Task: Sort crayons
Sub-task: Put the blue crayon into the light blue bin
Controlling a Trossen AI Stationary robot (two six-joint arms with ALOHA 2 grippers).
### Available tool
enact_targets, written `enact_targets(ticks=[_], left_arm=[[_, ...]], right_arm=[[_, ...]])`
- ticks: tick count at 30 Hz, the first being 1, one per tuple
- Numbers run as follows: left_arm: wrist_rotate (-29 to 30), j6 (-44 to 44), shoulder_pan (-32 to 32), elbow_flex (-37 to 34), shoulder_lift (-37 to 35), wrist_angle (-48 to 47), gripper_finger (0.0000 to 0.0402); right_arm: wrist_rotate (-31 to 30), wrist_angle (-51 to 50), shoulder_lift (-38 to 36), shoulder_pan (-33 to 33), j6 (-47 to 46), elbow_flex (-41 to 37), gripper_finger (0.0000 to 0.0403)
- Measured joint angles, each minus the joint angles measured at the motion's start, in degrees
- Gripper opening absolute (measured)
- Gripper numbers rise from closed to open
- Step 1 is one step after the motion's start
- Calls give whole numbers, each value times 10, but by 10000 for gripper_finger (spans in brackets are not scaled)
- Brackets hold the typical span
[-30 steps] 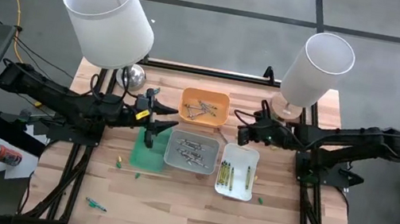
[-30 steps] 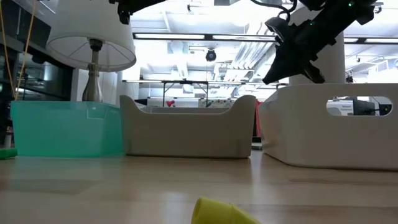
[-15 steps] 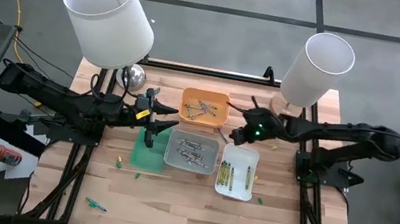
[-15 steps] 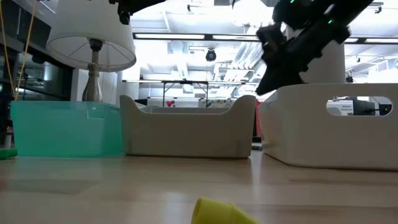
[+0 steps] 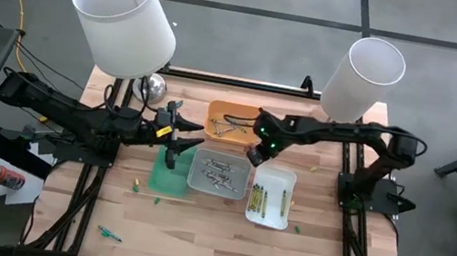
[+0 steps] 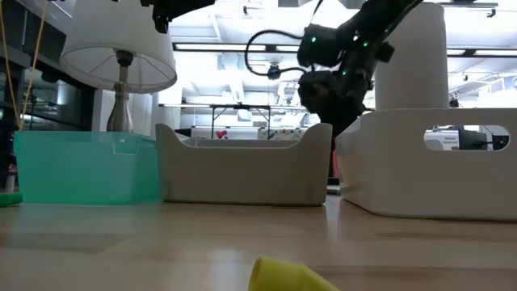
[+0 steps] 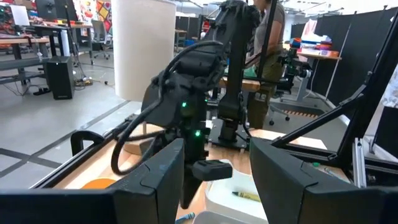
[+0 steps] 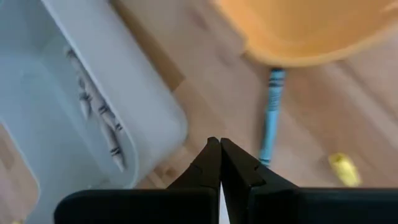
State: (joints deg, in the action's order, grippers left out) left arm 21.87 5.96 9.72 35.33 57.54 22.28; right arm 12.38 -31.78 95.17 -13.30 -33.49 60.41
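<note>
Wooden tabletop point(image 5: 193, 233) carries four trays; I reach for a crayon beside the grey tray point(image 5: 219, 173), which holds grey crayons point(image 5: 217, 178). Behind it, my orange tray point(image 5: 231, 120) holds more; beside it, the white tray point(image 5: 273, 196) holds yellow-green ones. My right gripper point(image 5: 254, 155), pinched shut and empty, hovers at the grey tray's far corner, above a blue crayon point(image 8: 271, 116). My left gripper point(image 5: 193, 137) waits with jaws apart over the green tray point(image 5: 170, 172).

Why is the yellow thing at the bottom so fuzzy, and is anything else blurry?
In the low view the yellow crayon lies very near the lens, so it is out of focus. In the right wrist view the blue crayon and orange tray look soft too. The high view is sharp.
</note>
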Motion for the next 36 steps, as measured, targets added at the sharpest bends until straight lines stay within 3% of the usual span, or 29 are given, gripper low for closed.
enact_targets(ticks=[3, 8, 36], left_arm=[[0, 0, 0, 0, 0, -1, 168], [0, 0, 0, 0, 0, -2, 168], [0, -1, 0, 0, 0, -7, 168]], right_arm=[[30, 16, 25, -2, 10, -5, 0], [30, 30, 40, -2, 4, -17, 0], [-53, 52, 84, -5, 3, -25, 0]])
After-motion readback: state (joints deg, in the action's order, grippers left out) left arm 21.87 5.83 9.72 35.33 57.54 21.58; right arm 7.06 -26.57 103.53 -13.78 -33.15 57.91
